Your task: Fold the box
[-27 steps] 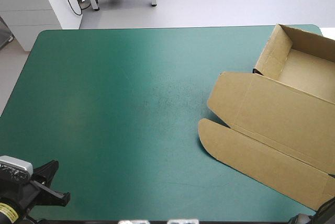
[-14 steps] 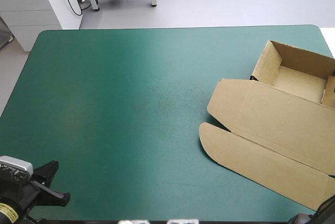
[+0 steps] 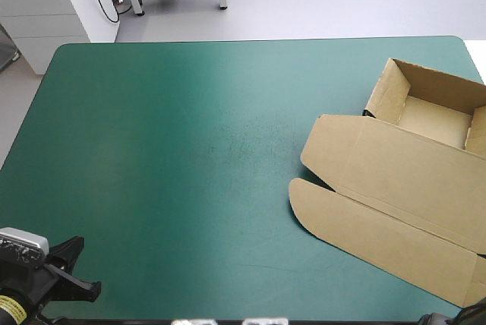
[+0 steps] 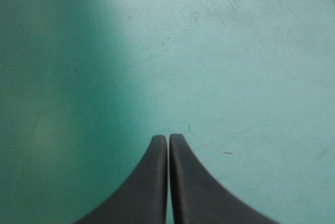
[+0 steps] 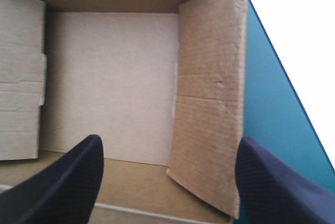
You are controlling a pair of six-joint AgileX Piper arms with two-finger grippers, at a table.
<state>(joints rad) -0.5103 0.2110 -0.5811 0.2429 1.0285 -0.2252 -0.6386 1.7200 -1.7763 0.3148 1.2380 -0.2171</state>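
Brown box (image 3: 402,165) at tabletop's (image 3: 190,150) right edge: tray side wall up since earlier, lid flat. Over tray, right gripper (image 5: 170,140) fingers spread, empty; left gripper (image 4: 168,145) fingers clenched, idle. Tray looks formed.

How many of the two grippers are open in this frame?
1. The right gripper is open, with the box's tray ahead of it. The left gripper is shut, over the bare teal-green cover at the table's near left corner.
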